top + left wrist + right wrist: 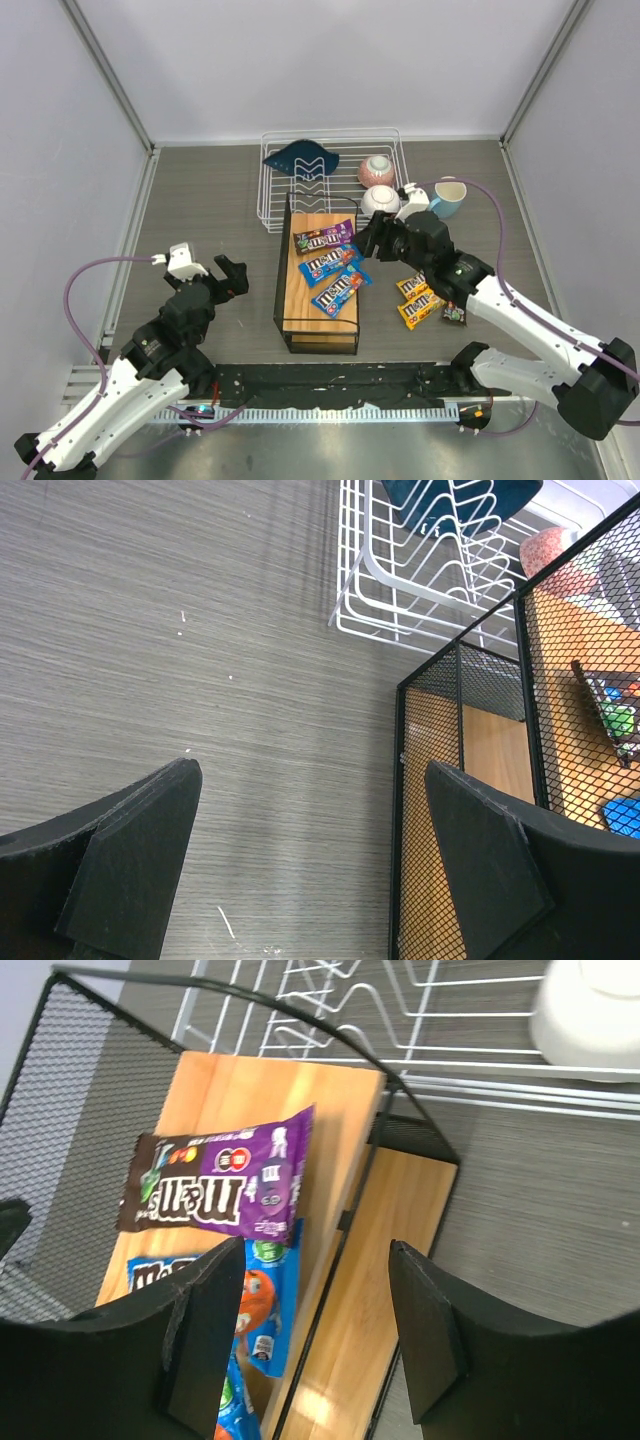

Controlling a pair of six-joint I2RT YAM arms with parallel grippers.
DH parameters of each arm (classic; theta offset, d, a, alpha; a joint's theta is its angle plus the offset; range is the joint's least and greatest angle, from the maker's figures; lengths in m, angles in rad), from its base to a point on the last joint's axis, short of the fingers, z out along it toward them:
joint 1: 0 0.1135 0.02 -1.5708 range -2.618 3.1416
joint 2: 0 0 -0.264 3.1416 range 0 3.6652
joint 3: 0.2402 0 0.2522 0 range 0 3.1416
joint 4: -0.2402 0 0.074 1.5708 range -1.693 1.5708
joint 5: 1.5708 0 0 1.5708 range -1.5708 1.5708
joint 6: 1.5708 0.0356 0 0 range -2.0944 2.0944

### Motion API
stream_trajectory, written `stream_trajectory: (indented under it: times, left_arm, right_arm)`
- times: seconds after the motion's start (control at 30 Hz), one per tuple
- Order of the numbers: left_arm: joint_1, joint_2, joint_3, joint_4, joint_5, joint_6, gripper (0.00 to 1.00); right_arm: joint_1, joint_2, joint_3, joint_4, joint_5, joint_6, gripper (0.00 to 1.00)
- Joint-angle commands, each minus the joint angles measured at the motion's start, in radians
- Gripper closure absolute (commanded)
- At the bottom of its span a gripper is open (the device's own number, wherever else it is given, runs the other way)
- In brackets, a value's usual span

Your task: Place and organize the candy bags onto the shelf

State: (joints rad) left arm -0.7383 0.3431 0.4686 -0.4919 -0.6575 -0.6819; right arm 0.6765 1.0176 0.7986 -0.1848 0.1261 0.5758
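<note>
My right tool (pixel 366 240) hangs open and empty over the shelf's (pixel 303 302) far right corner. The yellow bags (pixel 420 298) lie slantwise on the tabletop (pixel 200 200) just right of it, nearer this arm. My left tool (pixel 212 268) gapes empty too.

Purple candy bag (pixel 225 1175) and blue candy bag (pixel 272 1305) flat on wooden shelf (pixel 250 1090)

The left arm (pixel 120 385) and right arm (pixel 530 325) match: white shells on the long links, black housings at the joints. A thin purple cable (pixel 75 285) arcs off each. The left gripper (pixel 212 274) and right gripper (pixel 366 240) each carry 2 matte black, wedge-shaped fingers (pixel 130 865) and a white block (pixel 183 260).
</note>
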Motion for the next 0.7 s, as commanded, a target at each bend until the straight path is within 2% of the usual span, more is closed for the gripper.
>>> stream_trajectory:
  times: [0.0, 0.67]
  left_arm:
    - [-0.003, 0.007, -0.002, 0.015, -0.005, -0.008, 0.00]
    - [-0.004, 0.011, -0.007, 0.018, -0.008, -0.005, 0.00]
  right_arm:
    - [-0.015, 0.015, 0.001, 0.106, -0.173, -0.060, 0.35]
    - [-0.129, 0.179, 0.008, 0.304, -0.301, -0.031, 0.43]
